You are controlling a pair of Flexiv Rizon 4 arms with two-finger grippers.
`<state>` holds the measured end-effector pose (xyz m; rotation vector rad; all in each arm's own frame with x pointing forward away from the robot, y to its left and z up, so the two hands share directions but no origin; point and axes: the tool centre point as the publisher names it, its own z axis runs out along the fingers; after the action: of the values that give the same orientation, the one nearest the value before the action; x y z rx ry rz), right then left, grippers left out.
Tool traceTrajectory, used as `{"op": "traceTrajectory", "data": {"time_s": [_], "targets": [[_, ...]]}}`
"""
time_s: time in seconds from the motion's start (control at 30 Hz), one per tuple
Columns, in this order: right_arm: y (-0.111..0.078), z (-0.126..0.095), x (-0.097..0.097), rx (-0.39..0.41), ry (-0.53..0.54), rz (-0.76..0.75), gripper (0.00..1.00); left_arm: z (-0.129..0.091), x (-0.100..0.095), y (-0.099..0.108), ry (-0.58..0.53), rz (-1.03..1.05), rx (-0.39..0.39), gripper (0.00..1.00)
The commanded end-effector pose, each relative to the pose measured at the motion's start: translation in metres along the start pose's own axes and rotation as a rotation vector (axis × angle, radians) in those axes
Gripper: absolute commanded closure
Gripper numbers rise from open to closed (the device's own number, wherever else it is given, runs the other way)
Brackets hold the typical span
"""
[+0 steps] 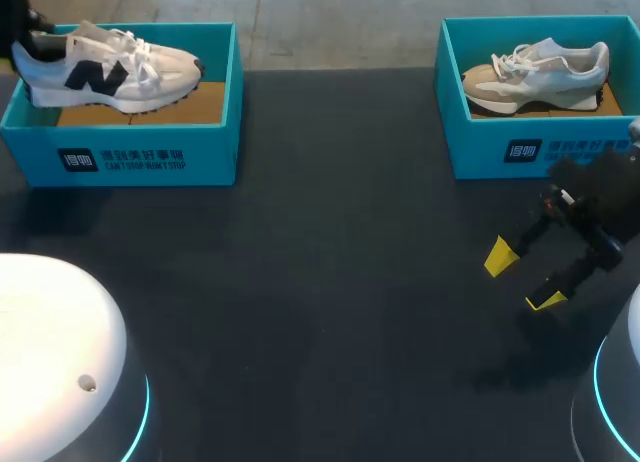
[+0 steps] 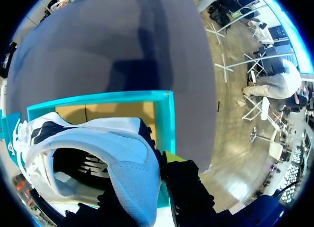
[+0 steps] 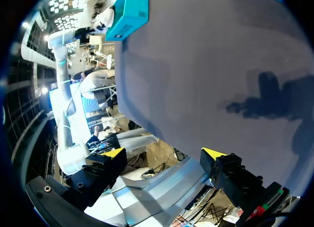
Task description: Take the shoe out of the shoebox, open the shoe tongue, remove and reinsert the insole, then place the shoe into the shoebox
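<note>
Seen from above, the left shoebox (image 1: 120, 157) stands at 10 o'clock on the dark table (image 1: 320, 282). The white shoe (image 1: 110, 67) with its black side mark lies across the box, heel out over the wall at 9 o'clock and toe pointing to 3 o'clock. The left pincer (image 2: 142, 185) grips that shoe by the heel, one yellow tip showing just outside the collar. At 2 o'clock the right shoebox (image 1: 520, 147) holds a beige shoe (image 1: 535, 77). The right pincer (image 1: 523, 279) hangs over bare table at 4 o'clock, spread wide and holding nothing.
</note>
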<state>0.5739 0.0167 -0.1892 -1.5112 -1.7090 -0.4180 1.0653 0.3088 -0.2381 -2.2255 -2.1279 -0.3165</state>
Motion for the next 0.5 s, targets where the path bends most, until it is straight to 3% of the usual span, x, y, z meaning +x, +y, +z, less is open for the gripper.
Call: {"op": "traceTrajectory", "data": {"time_s": [0.03, 0.5], "targets": [[-0.001, 0.001, 0.000, -0.002, -0.001, 0.001, 0.00, 0.004, -0.002, 0.001, 0.005, -0.007, -0.002, 1.00], [-0.001, 0.001, 0.000, -0.002, -0.001, 0.001, 0.00, 0.027, -0.011, 0.005, 0.029, -0.017, 0.034, 1.00]]}}
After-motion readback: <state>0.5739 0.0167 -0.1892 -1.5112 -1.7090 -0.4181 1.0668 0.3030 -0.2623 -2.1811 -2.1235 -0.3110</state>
